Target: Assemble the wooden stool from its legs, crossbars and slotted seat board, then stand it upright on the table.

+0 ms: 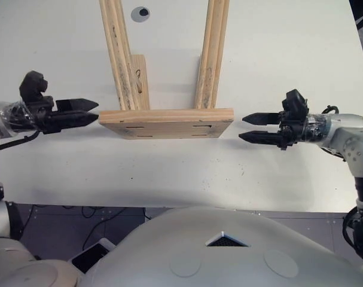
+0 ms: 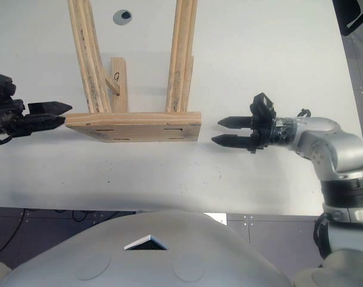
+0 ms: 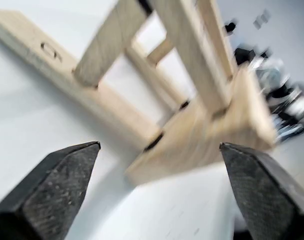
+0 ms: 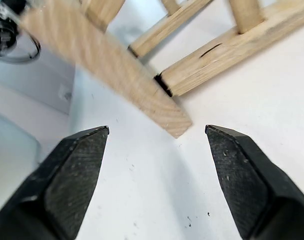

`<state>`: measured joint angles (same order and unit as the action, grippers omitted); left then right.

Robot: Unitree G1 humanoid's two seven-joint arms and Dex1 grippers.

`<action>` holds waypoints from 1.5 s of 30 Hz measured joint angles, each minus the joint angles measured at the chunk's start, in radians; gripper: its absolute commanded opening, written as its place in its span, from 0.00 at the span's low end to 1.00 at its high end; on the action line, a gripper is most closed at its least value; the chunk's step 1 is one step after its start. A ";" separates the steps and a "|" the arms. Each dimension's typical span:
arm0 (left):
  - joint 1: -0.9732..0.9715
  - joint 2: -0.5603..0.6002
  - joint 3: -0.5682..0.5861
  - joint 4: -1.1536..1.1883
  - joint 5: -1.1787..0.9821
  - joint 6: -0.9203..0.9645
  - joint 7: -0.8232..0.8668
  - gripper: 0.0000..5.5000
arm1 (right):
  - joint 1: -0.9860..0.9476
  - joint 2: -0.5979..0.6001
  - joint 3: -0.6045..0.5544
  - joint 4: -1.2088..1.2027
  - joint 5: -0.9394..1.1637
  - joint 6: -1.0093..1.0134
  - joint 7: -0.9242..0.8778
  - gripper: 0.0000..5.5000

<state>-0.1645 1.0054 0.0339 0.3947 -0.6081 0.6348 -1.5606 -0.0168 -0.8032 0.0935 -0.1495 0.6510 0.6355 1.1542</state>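
**Item 1. pale wooden stool** (image 2: 133,122): assembled, lying on its side on the white worktop (image 1: 289,173), between the two sets of jaws.
- rectangular slotted seat board (image 1: 166,124): on edge, its flat face towards the robot, with short dark slots (image 1: 136,127) showing near both ends. Its left end lies just beside the left jaws' tips; whether they touch cannot be told. Its right end stands apart from the right jaws, with a strip of bare worktop between.
- long square-section wooden legs: one pair (image 1: 122,60) on the side of the left jaws and one pair (image 1: 211,60) on the side of the right jaws. Both run from the seat board away from the jaws, towards the far edge of the worktop.
- short flat wooden crossbar (image 1: 140,75): just inside the left pair of legs, near the seat board.

**Item 2. left gripper** (image 1: 98,110): black, two fingers, level with the seat board's left end and pointing at it. Jaws apart and holding nothing; in the left wrist view the board's end sits ahead of the gap.

**Item 3. right gripper** (image 1: 242,128): black, two fingers, level with the seat board's right end and pointing at it. Jaws apart and holding nothing; in the right wrist view the board's corner (image 4: 141,85) lies ahead of the gap.

**Item 4. round grey disc with a dark centre** (image 1: 140,13): on the worktop between the two pairs of legs, well beyond both sets of jaws.
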 measured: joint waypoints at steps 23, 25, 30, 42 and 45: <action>0.172 -0.179 0.026 -0.194 0.188 -0.620 0.115 0.43 | 0.031 0.209 0.087 0.070 -0.231 -0.475 -0.023 0.26; 0.170 -0.180 0.013 -0.193 0.197 -0.622 0.110 0.37 | 0.023 0.209 0.095 0.071 -0.238 -0.477 -0.022 0.26; 0.152 -0.177 -0.011 -0.160 0.249 -0.706 0.090 0.26 | -0.001 0.210 0.105 0.085 -0.251 -0.481 -0.013 0.26; 0.206 -0.054 0.097 -0.542 -0.054 -0.092 0.134 0.26 | 0.008 0.071 -0.072 -0.116 -0.015 -0.179 -0.012 0.25; 0.162 0.023 0.145 -0.616 -0.258 0.190 0.165 0.25 | -0.038 -0.033 -0.183 -0.176 0.242 0.083 -0.041 0.25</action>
<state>-0.0026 1.0282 0.1793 -0.2218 -0.8657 0.8248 -1.3954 -0.0546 -0.8357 -0.0897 -0.3250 0.8932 0.7183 1.1127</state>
